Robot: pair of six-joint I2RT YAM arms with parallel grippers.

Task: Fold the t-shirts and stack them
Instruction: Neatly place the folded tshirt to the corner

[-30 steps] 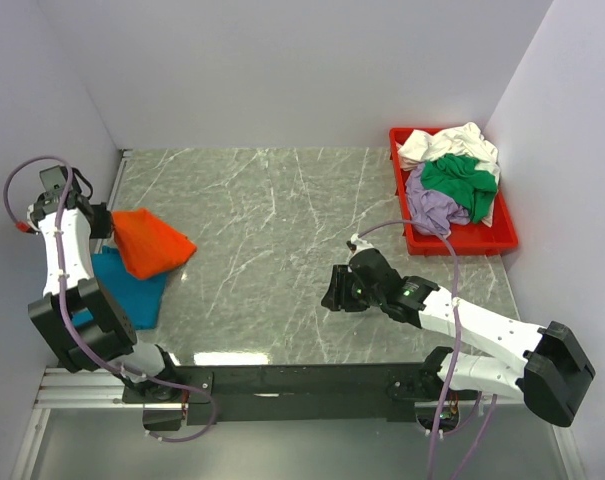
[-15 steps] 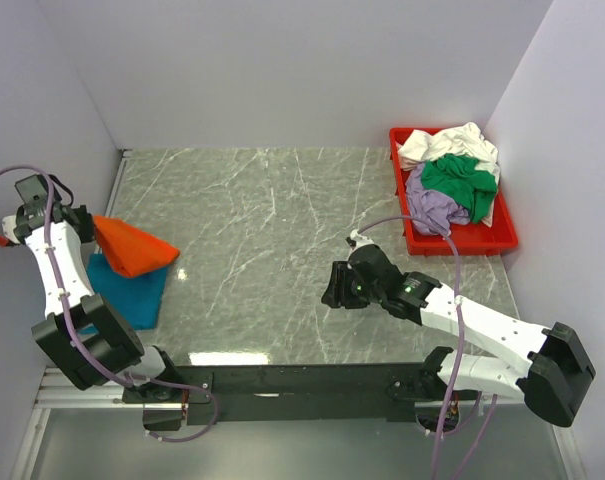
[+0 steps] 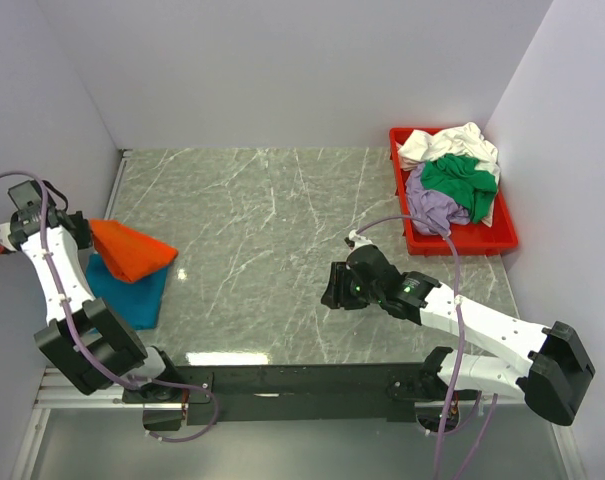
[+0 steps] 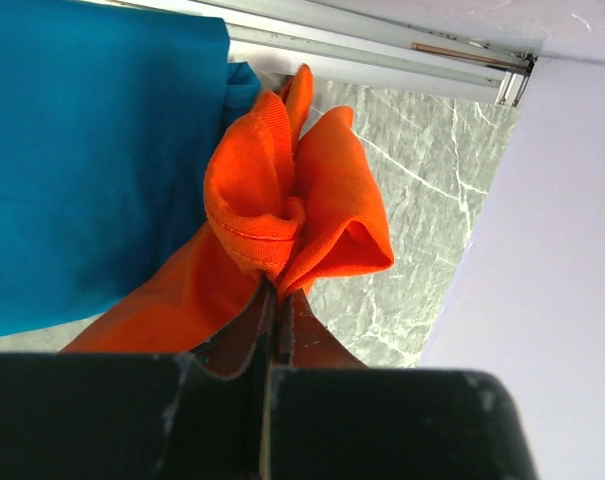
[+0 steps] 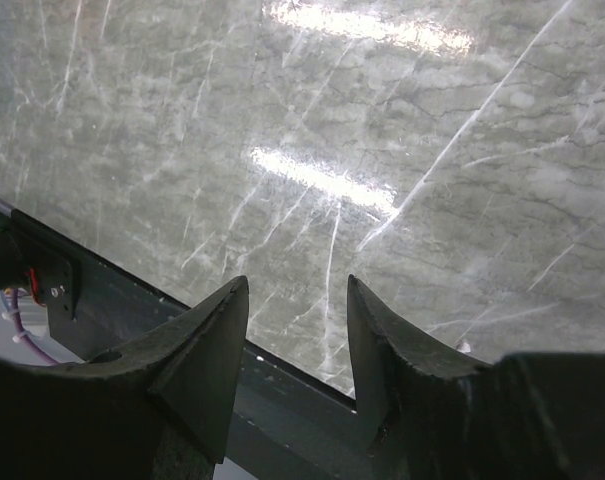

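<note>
My left gripper (image 4: 273, 292) pinches a bunched fold of the bright orange cloth t-shirt (image 4: 317, 205), which lies partly over the flat teal-blue t-shirt (image 3: 132, 295) at the left edge of the grey marble table (image 3: 272, 215). My right gripper (image 5: 297, 305) hangs, jaws spread, over the marble near the front.

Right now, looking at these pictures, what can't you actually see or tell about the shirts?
- Top view: the orange t-shirt hides part of the teal t-shirt, so its full outline is lost.
- Top view: the shirts piled in the red tray overlap; their number is unclear.
- Left wrist view: the left fingers and the frame edge cut off most of the orange t-shirt.
- Right wrist view: shows only the table, no shirts.
</note>
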